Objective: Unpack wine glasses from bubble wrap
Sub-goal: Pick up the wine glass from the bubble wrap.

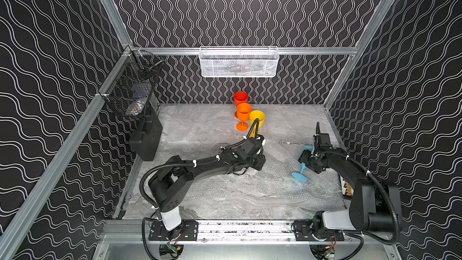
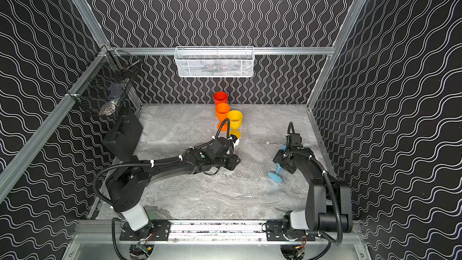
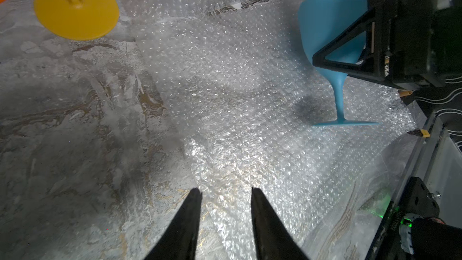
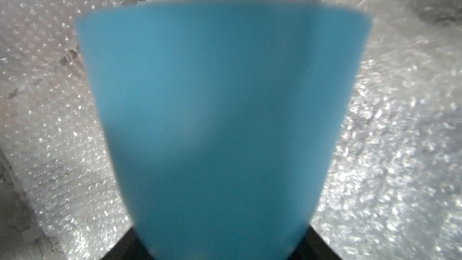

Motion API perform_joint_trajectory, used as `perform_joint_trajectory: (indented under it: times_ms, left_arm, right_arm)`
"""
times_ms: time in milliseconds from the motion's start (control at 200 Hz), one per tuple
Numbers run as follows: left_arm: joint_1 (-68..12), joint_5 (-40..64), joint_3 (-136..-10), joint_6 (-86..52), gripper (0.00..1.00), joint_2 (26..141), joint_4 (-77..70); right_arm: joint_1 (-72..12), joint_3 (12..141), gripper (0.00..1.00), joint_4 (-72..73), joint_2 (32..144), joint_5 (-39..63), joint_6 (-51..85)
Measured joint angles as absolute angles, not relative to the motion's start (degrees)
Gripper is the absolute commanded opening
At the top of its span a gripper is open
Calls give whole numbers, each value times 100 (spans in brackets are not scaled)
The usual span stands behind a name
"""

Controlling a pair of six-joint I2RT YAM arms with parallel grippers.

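A: Tilting at the right side, the light blue goblet (image 1: 300,178) is matte and opaque, with its round foot nearer than its bowl, above flat bubble wrap (image 3: 225,83) on the marble table (image 3: 50,146).

B: And the right gripper (image 1: 310,163)?

A: Its jaws flank the bowl. I cannot tell whether they pinch it, because the wrist hides most of it from above.

B: The left gripper (image 3: 226,191)?

A: Its jaws are apart and empty. At far centre, the red goblet (image 1: 240,98), orange goblet (image 1: 243,112) and yellow goblet (image 1: 258,118) stand upright. A cable (image 1: 253,127) crosses the yellow one.
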State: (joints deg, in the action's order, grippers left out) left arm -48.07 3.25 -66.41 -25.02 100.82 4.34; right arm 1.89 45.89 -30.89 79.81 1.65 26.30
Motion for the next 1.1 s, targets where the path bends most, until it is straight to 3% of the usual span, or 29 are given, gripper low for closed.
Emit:
perform_joint_trajectory:
  times_ms: [155,535,866,1101]
  left_arm:
    - [-4807,349,-6641,-2543,39,10047,434]
    - [-4807,427,-6641,-2561,39,10001,403]
    - [-4801,425,-6589,-2561,39,9950,390]
    - [-4801,427,-6591,-2563,39,9946,384]
  right_arm:
    - [121,4641,57,-3179,7898,110,2609]
    - [-130,4661,57,-3188,8197,58,2593]
    - [-263,4650,24,-3116,8562,54,2617]
    - [-279,4703,11,-3194,8427,51,2615]
